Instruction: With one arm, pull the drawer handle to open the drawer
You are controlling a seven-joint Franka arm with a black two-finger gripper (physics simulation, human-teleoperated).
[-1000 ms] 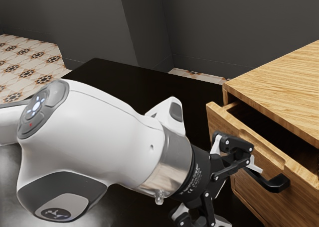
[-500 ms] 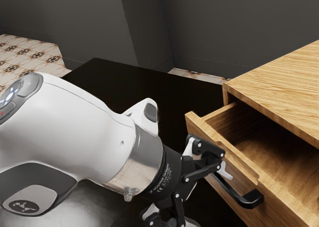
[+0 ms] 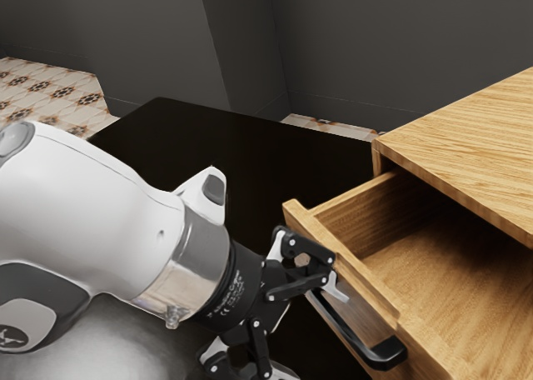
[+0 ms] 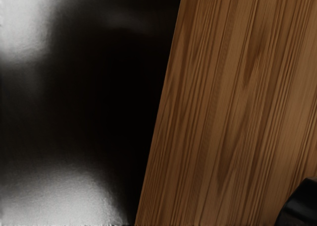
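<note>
Black two-finger claw (image 3: pixel 321 287) sits at the upper end of the long black bar handle (image 3: pixel 360 340) on the front of the light wooden drawer (image 3: pixel 360 209); whether it is clamped on that bar or only hooked against it I cannot tell. The drawer stands well out of the wooden cabinet (image 3: pixel 466 147), above the glossy black tabletop (image 3: pixel 208 138). I judge the pull still under way; the remainder calls for a straight draw away from the cabinet. One claw, one handle, one drawer, one cabinet.
</note>
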